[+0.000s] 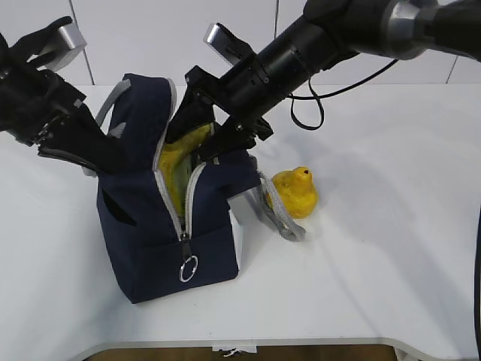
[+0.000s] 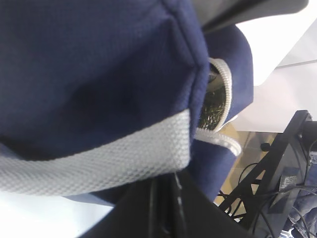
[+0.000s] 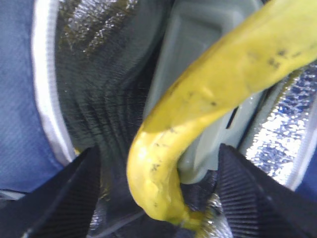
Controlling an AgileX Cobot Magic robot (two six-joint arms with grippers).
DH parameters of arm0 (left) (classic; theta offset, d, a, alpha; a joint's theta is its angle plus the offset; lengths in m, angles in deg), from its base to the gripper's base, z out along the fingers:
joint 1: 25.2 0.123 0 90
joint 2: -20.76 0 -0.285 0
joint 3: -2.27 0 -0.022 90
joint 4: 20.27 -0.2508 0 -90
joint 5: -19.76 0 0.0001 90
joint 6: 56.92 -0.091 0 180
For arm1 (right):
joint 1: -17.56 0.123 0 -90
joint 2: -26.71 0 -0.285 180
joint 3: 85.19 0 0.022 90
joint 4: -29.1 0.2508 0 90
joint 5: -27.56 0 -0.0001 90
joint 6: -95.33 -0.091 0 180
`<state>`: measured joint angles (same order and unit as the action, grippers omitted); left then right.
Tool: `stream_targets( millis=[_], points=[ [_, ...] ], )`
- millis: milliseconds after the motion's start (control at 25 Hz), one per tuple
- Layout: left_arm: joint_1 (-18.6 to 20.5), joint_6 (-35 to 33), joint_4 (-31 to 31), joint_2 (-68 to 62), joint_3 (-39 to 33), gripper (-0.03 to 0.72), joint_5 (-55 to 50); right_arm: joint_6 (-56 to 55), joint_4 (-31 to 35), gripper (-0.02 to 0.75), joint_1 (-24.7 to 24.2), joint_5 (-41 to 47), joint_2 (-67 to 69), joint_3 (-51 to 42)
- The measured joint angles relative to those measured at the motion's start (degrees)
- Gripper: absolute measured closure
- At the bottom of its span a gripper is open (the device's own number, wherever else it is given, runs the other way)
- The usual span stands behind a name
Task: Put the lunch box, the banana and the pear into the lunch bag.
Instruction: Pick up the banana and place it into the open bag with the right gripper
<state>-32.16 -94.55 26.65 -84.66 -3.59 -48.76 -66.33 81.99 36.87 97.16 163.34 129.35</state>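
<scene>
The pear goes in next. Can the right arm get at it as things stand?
Probably yes, once it pulls out of the bag. The right gripper is down in the bag's mouth over the banana; the pear stands on open table beside the bag, nothing over it.

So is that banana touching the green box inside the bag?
Touching: the right wrist view shows the banana lying against the lunch box inside the lunch bag, no gap.

The left arm enters from the upper left of the exterior frame, its end effector (image 1: 71,154) closed tight, low and angled rightward; the right arm slants down from the upper right, its end effector (image 3: 158,188) pointing down-left, jaws spread wide apart.
</scene>
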Motion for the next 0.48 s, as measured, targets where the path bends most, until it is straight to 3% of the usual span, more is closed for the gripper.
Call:
stream_targets(
  millis=[200, 480],
  points=[
    [0.0, 0.0, -0.12, 0.0, 0.0, 0.694, 0.0, -0.76, -3.57, 0.167, 0.0, 0.0, -1.37, 0.0],
    [0.0, 0.0, -0.68, 0.0, 0.0, 0.694, 0.0, -7.31, -22.49, 0.167, 0.0, 0.46, -8.59, 0.0]
  ],
)
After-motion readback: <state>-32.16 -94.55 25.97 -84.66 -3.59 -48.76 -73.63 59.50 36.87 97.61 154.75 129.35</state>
